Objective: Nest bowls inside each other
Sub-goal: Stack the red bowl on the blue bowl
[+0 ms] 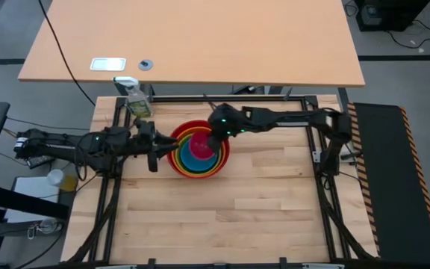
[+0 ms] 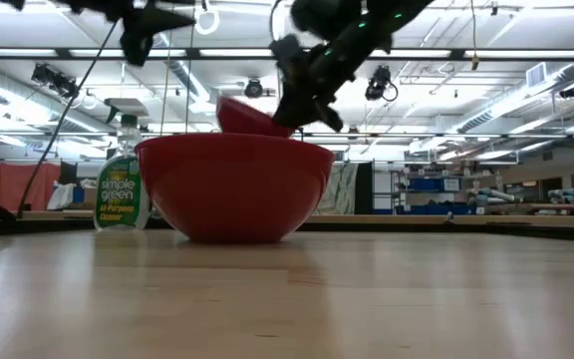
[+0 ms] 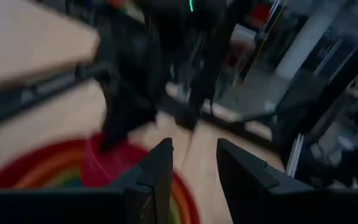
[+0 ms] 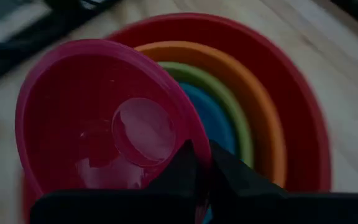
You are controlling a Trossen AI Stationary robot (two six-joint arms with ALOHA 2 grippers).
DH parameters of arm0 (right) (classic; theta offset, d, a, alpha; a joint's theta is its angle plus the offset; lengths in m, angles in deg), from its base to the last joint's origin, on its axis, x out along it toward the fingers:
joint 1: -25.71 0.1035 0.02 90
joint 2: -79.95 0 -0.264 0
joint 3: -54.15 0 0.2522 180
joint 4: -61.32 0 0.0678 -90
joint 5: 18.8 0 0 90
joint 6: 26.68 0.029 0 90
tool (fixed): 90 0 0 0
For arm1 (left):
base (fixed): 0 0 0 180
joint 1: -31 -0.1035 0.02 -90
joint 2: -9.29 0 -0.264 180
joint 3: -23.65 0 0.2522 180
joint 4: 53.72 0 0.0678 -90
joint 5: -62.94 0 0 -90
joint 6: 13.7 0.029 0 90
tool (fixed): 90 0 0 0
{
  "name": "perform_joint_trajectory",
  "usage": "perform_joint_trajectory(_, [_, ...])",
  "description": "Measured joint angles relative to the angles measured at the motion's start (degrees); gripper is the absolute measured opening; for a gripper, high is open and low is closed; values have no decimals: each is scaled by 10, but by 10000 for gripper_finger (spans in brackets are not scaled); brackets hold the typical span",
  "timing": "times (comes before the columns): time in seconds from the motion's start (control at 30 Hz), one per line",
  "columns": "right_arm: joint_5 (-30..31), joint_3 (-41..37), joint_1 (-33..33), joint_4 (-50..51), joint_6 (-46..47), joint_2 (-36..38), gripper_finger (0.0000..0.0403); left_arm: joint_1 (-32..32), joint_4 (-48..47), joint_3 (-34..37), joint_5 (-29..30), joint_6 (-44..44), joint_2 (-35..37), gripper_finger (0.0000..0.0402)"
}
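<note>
Four bowls sit nested on the wooden table: red [image 4: 297,87] outermost, then orange [image 4: 257,87], lime green [image 4: 225,102] and blue [image 4: 215,127]. The red one [image 2: 232,189] rests on its base. The small pink bowl [image 4: 104,118] hangs tilted over the stack [image 1: 198,153], with my right gripper [image 4: 201,165] shut on it. My left gripper [image 1: 159,146] stands open just left of the stack and above it, its fingers [image 3: 166,168] holding nothing. My right gripper pinches the pink bowl's rim [image 4: 190,130], one finger inside the bowl and one outside. It comes slanting down from the table's right side. The bowl [image 2: 252,118] is tilted above the red bowl's rim; the red wall hides its lower part.
A small spray bottle [image 1: 136,101] of yellowish liquid stands upright near the table's far left, behind the stack [image 2: 123,184]. Black frame rails [image 1: 319,161] run along the table's sides. Bare wood [image 1: 222,217] stretches in front of the bowls.
</note>
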Motion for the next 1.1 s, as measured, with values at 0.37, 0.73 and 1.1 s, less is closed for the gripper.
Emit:
perform_joint_trajectory(0.37, [13,143,1,145,-17,-142,35,11,-87,67,21,-135,35,128])
perform_joint_trajectory(0.73, [-2,150,5,162,-24,-155,77,8,-138,46,43,-135,39,128])
perform_joint_trajectory(1.1, [-37,150,4,173,-61,-155,125,10,-134,46,43,-191,39,128])
